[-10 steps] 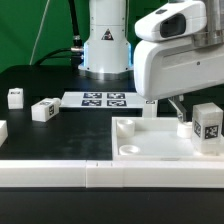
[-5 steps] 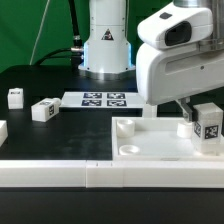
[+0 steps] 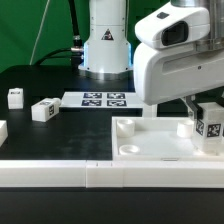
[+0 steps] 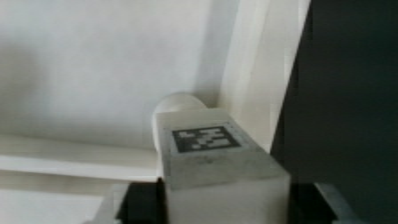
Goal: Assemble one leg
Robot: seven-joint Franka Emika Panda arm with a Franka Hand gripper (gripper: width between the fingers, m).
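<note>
Since 1.0 s ago, gripper [image 3: 206, 113] w/ leg [image 3: 212, 124] is drifting slightly toward exterior view's right. The leg's tag [image 3: 214, 128] is now getting clipped by the frame edge. Arm housing is also sitting a touch lower. Everything else is staying put.

Jaws are clamping the leg. In wrist view, dark fingers [image 4: 143, 205] are pressing in on both flanks of the white post, tag face toward the cam. The leg is hanging upright over the near right corner of the white panel [image 3: 155, 143], just beside the far right corner's raised rim. Can't tell if it is touching the panel surface. Wrist view is showing the leg's rounded end over white panel floor, w/ the panel's edge wall and the black table [image 4: 347, 90] running alongside.

The panel is lying flat at near right. Its round socket [image 3: 129, 149] at the near left corner is sitting open.

Spare leg A [image 3: 16, 97] and spare leg B [image 3: 44, 110] are resting on the table at exterior view's left, well apart from the panel. B is lying tilted. The marker board [image 3: 105, 99] is lying flat in front of the robot base [image 3: 105, 45]. The white rail [image 3: 60, 172] is running along the near edge.
</note>
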